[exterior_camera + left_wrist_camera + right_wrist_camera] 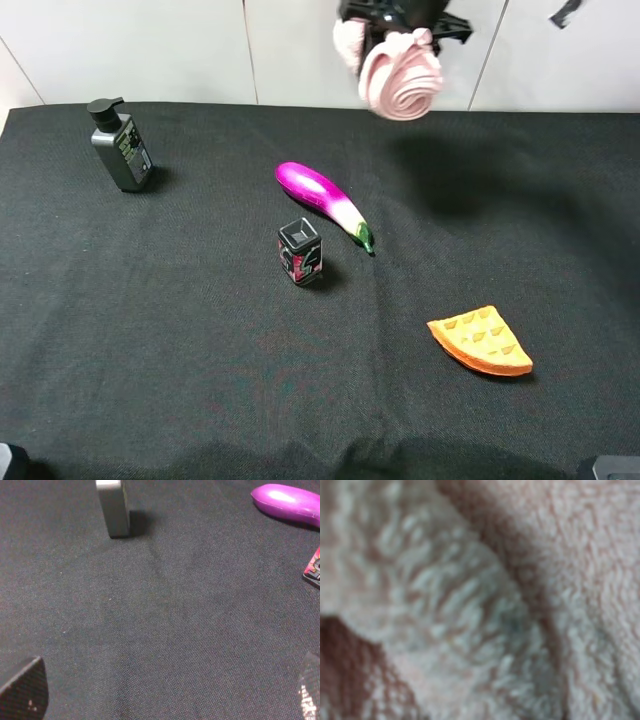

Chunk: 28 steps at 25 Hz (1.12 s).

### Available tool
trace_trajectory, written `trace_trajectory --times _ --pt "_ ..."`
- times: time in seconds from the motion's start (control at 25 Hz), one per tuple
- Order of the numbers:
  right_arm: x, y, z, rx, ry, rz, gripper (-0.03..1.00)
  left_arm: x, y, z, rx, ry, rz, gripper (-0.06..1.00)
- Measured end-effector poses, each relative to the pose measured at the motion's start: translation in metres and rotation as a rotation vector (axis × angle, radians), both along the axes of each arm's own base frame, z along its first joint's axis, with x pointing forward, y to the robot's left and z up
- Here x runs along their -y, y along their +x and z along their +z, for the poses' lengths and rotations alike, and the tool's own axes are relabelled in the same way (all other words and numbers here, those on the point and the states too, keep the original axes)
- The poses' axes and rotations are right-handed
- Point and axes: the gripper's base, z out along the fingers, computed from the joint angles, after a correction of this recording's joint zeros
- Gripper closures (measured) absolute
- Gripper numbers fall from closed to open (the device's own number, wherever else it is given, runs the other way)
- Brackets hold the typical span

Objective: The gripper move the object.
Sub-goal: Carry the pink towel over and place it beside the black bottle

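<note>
Above the table (pixel 200 390), right jaws gripping pink cloth roll (pixel 402 82), bottle (pixel 122 150) label illegible.

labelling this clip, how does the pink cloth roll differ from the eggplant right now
The pink cloth roll is pale and fuzzy; the eggplant is glossy purple. The roll hangs in the right gripper; the eggplant lies on the black tablecloth. The roll is bunched, the eggplant long and tapered.

Box (pixel 300 251) just beside eggplant (pixel 322 197)
</note>
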Motion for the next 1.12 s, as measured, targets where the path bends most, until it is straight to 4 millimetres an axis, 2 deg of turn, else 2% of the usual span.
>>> trace_trajectory --times 0.2,0.48,0.88,1.12 --pt "-0.034 -0.017 0.001 -0.019 0.028 0.014 0.62 0.000 0.000 0.000 0.000 0.000 0.000 -0.05" --pt "-0.066 -0.027 0.004 0.023 0.096 -0.027 0.62 0.000 0.000 0.000 0.000 0.000 0.000 -0.05" --pt "-0.090 -0.031 0.009 0.070 0.210 -0.107 0.62 0.000 0.000 0.000 0.000 0.000 0.000 -0.05" --pt "-0.106 -0.033 0.000 0.079 0.255 -0.127 0.62 0.000 0.000 0.000 0.000 0.000 0.000 -0.05"
